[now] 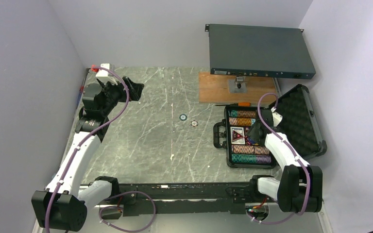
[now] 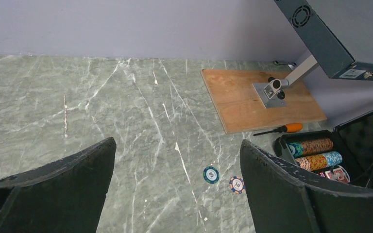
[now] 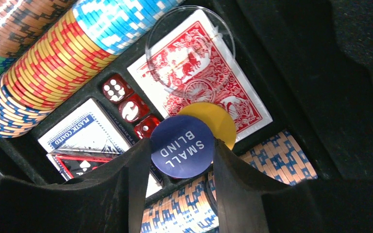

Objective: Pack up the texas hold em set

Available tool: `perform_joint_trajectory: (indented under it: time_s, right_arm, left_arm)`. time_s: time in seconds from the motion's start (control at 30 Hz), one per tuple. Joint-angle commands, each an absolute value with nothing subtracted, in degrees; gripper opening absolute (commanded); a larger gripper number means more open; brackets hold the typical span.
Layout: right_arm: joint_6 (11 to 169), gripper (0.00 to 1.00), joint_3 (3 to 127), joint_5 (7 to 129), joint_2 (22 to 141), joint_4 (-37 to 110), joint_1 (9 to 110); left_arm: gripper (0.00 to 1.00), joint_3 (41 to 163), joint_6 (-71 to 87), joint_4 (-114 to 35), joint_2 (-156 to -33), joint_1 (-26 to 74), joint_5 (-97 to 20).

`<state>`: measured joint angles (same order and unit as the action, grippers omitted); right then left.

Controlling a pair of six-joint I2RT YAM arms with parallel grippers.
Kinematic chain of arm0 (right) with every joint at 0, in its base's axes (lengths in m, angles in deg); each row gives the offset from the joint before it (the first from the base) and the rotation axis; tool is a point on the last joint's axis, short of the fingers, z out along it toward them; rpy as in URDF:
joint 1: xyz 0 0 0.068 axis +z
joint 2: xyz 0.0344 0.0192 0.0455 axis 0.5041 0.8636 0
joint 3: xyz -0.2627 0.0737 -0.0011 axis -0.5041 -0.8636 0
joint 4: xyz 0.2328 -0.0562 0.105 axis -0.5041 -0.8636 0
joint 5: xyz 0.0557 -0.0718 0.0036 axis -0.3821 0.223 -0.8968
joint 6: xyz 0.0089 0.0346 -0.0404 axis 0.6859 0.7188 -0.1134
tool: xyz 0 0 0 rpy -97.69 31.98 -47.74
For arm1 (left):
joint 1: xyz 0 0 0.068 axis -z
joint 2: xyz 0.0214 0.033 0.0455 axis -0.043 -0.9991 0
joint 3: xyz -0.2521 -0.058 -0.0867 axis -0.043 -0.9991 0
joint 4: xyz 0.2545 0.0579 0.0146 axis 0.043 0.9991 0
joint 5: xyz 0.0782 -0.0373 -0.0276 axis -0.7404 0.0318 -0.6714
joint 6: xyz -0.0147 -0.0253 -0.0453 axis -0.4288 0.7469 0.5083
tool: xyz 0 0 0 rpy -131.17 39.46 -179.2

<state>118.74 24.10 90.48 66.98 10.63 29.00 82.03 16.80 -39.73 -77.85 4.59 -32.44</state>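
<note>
right fingers (image 3: 133, 182): clamped on blue button (image 3: 182, 145) over case (image 1: 298, 119) | left fingers (image 2: 272, 184): spread wide apart over surface (image 1: 165, 150)

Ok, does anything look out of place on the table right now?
Yes. A teal chip and an orange-and-blue chip lie loose on the table, left of the open case, outside its rows. An orange-handled screwdriver lies beside the case. The right end effector holds the Small Blind button over the case.

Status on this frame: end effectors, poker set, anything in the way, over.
Left end effector open, empty. Right end effector shut on small blind button over open case. Two chips loose on table. No obstruction seen.
</note>
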Motion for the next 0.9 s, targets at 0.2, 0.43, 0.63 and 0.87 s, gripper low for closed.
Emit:
perform_joint_trajectory:
  time_s: [0.2,0.43,0.63,0.87]
  right_arm:
    - [122.02,0.28,24.24,95.68,66.44,7.53,28.13]
    - [121.69,0.30,24.64,96.92,66.09,7.38,28.02]
    - [120.82,0.44,24.81,96.58,66.27,7.92,27.99]
    - [119.25,0.80,23.06,93.51,63.13,10.24,27.99]
  left_arm:
    - [0.99,83.46,17.06,-42.44,-77.02,4.39,-31.49]
    - [0.99,83.50,17.20,-42.41,-77.01,4.39,-31.23]
    - [0.99,83.43,17.07,-42.30,-76.92,4.39,-31.33]
    - [0.99,83.48,17.07,-42.33,-77.01,4.39,-31.31]
